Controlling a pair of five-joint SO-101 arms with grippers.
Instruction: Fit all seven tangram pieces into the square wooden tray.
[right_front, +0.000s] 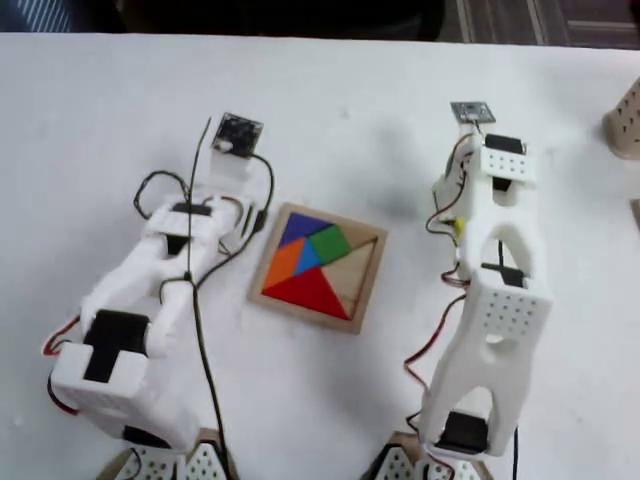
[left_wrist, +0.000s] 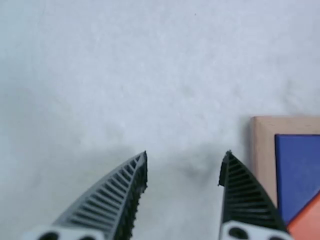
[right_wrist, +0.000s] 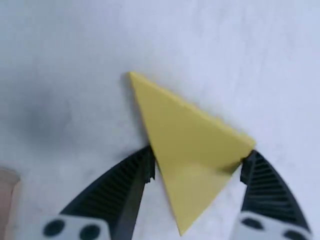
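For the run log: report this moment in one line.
tray: partly filled | left gripper: open, beside tray | right gripper: shut on yellow triangle

1. White table (right_front: 330, 90) is taking up nearly the whole high view, with soft shadows lying on it.
2. Beige perforated object (right_front: 625, 125) is sitting at the table's right edge, cut off by the frame; can't tell what it is.
3. Dark strip (right_front: 250, 15) is running along beyond the table's far edge.
4. Blue-and-white striped patch (right_front: 40, 12) is showing at the far left corner.
5. Grey striped flooring (right_front: 520, 18) is showing at the far right.
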